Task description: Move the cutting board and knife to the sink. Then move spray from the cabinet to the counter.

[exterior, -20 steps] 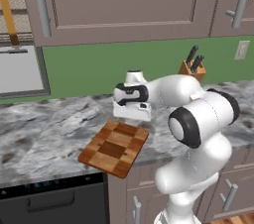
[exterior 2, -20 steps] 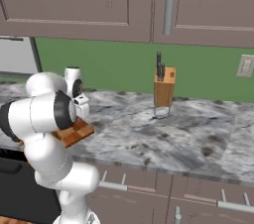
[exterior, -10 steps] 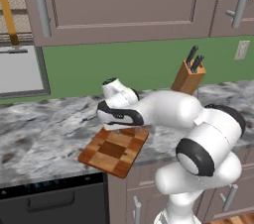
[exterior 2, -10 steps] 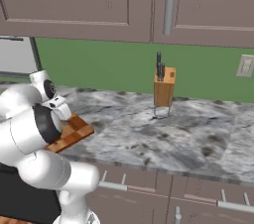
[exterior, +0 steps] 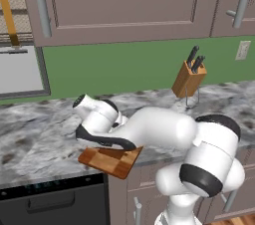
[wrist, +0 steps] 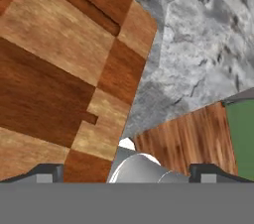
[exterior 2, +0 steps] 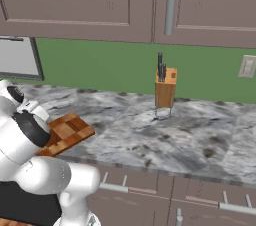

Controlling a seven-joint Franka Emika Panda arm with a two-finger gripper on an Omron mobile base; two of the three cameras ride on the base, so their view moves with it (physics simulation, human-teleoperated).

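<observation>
Cutting board [exterior 2: 65, 133] flat on marbled counter [exterior 2: 150, 135], jaws spread wide above it, grasping nothing

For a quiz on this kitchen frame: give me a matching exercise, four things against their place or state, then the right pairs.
Things:
1. cutting board
2. knife block
3. gripper
4. wall outlet

Places or states:
A. on the green wall, at the right in both base views
B. open, just above the checkered wood
C. upright at the back of the counter, dark handles sticking out of the top
D. flat at the counter's front edge, partly under the arm

Pairs: 1-D, 2-C, 3-B, 4-A
</observation>
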